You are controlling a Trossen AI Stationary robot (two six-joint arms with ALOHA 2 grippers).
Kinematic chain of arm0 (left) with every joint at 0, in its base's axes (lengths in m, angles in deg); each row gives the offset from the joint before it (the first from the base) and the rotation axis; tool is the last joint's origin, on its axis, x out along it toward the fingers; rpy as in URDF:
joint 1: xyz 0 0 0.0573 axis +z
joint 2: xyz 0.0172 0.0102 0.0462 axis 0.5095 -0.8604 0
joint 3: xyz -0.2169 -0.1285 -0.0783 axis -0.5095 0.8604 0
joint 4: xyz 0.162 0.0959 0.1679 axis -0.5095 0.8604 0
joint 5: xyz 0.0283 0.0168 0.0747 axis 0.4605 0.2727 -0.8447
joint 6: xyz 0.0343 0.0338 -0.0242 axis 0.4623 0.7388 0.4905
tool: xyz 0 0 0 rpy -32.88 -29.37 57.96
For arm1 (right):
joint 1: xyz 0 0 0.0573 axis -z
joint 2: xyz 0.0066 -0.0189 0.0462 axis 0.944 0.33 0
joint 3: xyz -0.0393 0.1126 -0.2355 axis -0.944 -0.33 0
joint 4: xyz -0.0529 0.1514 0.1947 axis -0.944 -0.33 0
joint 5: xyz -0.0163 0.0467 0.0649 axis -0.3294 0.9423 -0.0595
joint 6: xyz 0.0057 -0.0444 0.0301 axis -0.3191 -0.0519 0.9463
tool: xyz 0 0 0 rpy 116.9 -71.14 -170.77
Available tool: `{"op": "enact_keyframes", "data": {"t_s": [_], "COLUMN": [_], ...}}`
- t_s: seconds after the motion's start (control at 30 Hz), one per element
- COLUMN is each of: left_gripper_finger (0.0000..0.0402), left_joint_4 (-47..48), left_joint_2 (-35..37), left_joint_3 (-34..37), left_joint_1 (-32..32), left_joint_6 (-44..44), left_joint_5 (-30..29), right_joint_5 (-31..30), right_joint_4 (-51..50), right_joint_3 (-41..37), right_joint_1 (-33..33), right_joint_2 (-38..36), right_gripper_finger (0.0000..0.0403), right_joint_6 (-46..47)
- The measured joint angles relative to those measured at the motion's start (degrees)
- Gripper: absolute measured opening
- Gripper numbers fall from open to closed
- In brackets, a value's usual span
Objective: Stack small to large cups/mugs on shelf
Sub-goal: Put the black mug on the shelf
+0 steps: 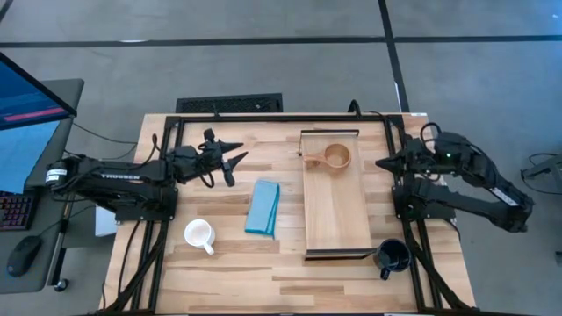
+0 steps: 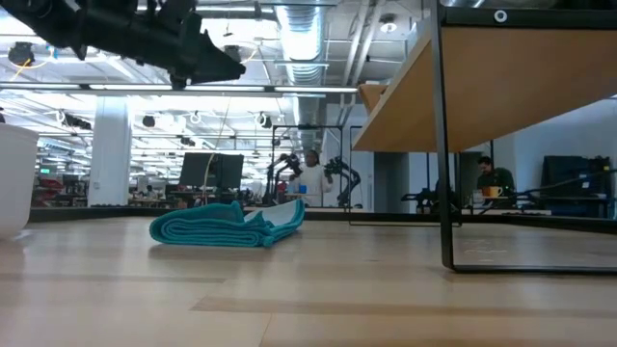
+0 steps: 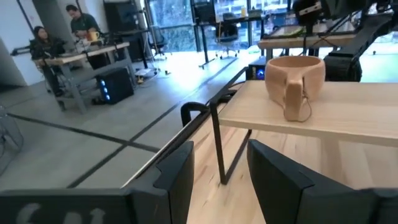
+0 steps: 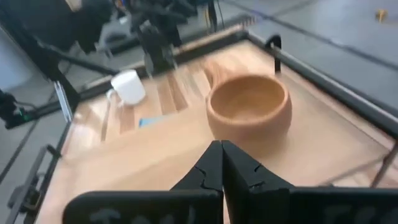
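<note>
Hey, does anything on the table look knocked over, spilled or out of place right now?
Nothing stands out. The wooden cup sits upright on the shelf, the white mug and navy mug stand upright on the table, and the blue cloth lies neatly folded.

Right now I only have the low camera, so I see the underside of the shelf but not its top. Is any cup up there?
Observer: Yes, one. The small wooden cup stands on the shelf, near the end that sits uppermost in the high view.
Operator: Where is the navy mug? I can't find it.
Observer: The navy mug is on the table beside the shelf's other end, on the right arm's side.
Operator: Is either gripper holding anything?
Observer: No. The right gripper is shut and empty, just short of the wooden cup. The left gripper is open and empty, above the table to the left of the shelf.
</note>
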Motion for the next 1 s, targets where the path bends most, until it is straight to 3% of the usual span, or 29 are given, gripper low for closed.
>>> {"op": "enact_keyframes", "data": {"t_s": [0.27, 0.7, 0.83, 1.0], "left_gripper_finger": [0.0142, 0.0142, 0.0142, 0.0142], "left_joint_4": [-27.5, -28.5, -28.5, -28.6], "left_joint_2": [0.3, 0.3, 0.3, 0.3], "left_joint_3": [15.4, 17.4, 17.4, 17.4], "left_joint_1": [1.6, 1.6, 1.6, 1.6], "left_joint_6": [-1.1, -1.7, -2.2, -0.9], "left_joint_5": [-0.3, -0.1, -0.1, -0.1], "right_joint_5": [0.0, 0.3, 1.7, 1.8], "right_joint_4": [-8.4, -31.5, -32.2, -28.8], "right_joint_3": [4.7, 5.8, 5.8, 5.8], "right_joint_1": [0.0, 0.0, 0.0, 0.0], "right_joint_2": [0.7, 0.7, 0.7, 0.7], "right_gripper_finger": [0.0021, 0.0021, 0.0021, 0.0022], "right_joint_6": [-1.2, 12.9, 20.1, 19.5]}}
